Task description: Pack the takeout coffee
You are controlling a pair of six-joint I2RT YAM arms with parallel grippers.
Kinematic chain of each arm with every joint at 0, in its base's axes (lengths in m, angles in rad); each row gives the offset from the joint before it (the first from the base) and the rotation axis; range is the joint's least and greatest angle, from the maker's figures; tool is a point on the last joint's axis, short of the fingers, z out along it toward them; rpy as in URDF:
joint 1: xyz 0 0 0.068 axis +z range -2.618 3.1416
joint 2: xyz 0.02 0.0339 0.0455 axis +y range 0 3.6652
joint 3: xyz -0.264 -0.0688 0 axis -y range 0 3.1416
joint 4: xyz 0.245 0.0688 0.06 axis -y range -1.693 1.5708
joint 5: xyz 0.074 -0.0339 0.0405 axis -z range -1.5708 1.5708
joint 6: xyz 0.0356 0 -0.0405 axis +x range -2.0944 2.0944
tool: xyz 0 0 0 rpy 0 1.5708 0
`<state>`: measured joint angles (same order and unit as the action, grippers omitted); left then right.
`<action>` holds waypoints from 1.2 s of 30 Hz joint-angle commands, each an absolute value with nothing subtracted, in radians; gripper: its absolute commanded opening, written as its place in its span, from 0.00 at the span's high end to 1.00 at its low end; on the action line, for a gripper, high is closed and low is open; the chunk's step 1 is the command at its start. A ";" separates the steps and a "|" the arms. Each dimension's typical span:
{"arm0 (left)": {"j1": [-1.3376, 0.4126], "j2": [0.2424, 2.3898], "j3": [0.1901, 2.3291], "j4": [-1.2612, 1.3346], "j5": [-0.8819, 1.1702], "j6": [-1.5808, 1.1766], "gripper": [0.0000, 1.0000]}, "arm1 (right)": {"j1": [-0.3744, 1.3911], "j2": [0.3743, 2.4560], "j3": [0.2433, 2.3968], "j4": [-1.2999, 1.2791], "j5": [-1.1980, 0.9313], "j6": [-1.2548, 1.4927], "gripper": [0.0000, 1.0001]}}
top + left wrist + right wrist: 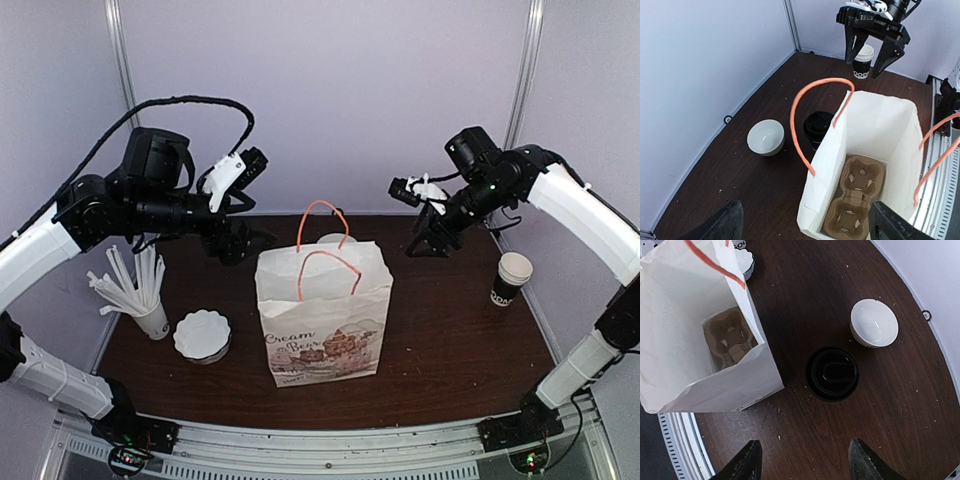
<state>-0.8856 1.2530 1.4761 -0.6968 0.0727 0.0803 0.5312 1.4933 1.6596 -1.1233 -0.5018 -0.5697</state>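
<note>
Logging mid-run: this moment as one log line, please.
left gripper: open, raised near bag | right gripper: open, above takeout coffee | takeout coffee: on table, outside bag | cup carrier: inside bag

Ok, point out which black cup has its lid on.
The lidded cup behind the bag, beside the white bowl; the other cup, far right, shows an open white rim.

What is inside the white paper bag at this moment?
A brown cup carrier lies flat on the bottom of the bag, its visible pockets empty. The lidded coffee cup stands outside, on the table. The bag's near wall hides part of the carrier.
</note>
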 commanded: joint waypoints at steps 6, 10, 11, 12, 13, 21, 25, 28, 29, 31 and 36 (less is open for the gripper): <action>-0.889 1.141 1.307 -0.564 -0.051 0.021 0.09 | 0.528 1.676 1.702 -1.080 -0.495 -0.583 0.31; -0.888 1.123 1.296 -0.577 -0.074 0.020 0.09 | 0.528 1.764 1.743 -1.091 -0.464 -0.577 0.24; -0.888 1.122 1.296 -0.577 -0.078 0.021 0.09 | 0.529 1.784 1.751 -1.089 -0.452 -0.576 0.23; -0.888 1.124 1.296 -0.577 -0.080 0.022 0.09 | 0.529 1.800 1.758 -1.088 -0.448 -0.576 0.22; -0.888 1.124 1.296 -0.578 -0.083 0.023 0.09 | 0.529 1.821 1.768 -1.088 -0.448 -0.575 0.22; -0.887 1.165 1.326 -0.589 -0.079 0.029 0.09 | 0.551 1.918 1.847 -1.118 -0.438 -0.560 0.17; -0.886 1.184 1.336 -0.587 -0.068 0.028 0.09 | 0.562 1.970 1.886 -1.133 -0.400 -0.543 0.16; -0.887 1.197 1.348 -0.587 -0.062 0.028 0.09 | 0.569 2.008 1.917 -1.160 -0.398 -0.546 0.11; -0.887 1.200 1.348 -0.586 -0.060 0.028 0.09 | 0.572 2.016 1.921 -1.165 -0.399 -0.547 0.10; -0.886 1.205 1.347 -0.586 -0.060 0.027 0.09 | 0.578 2.022 1.921 -1.162 -0.394 -0.548 0.10; -0.887 1.216 1.355 -0.590 -0.052 0.025 0.09 | 0.590 2.026 1.913 -1.151 -0.375 -0.549 0.14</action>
